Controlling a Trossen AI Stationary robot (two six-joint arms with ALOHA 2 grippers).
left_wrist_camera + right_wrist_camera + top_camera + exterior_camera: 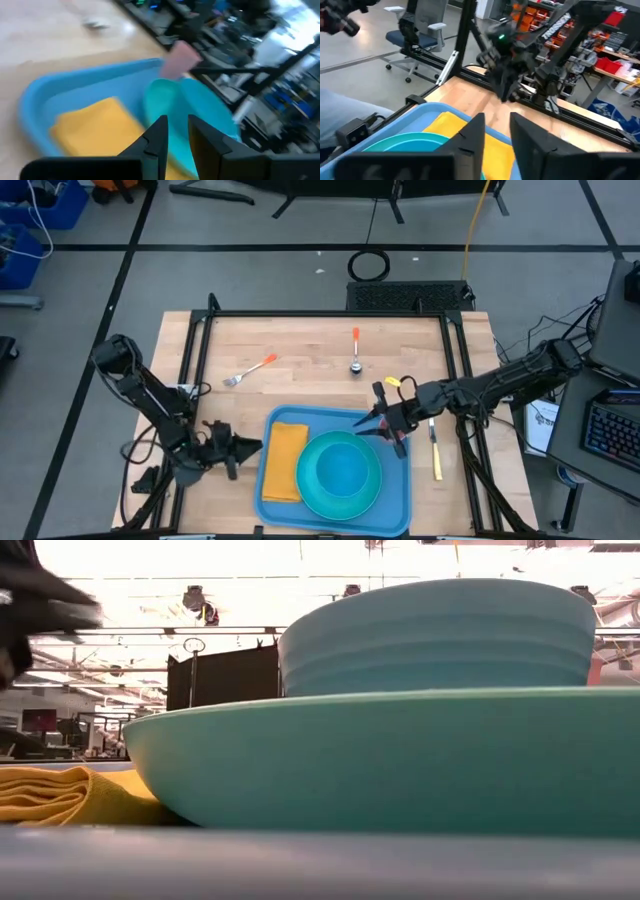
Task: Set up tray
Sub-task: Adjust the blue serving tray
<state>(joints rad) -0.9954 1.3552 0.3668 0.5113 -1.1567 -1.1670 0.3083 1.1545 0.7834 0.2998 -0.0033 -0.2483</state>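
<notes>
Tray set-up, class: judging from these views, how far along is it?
Done: the tray holds the napkin and a plate with a bowl on it. In hand: nothing visibly; the left gripper and right gripper hover at opposite tray edges. Left: the fork, spoon and knife lie on the table.

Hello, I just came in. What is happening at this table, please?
Two robot arms are setting up a blue tray. It already holds a yellow napkin and a teal plate with a teal bowl on it. The right tool hovers at the tray's far right corner; the left tool waits beside its left edge. Neither holds anything. A fork, spoon and knife lie on the table.
</notes>
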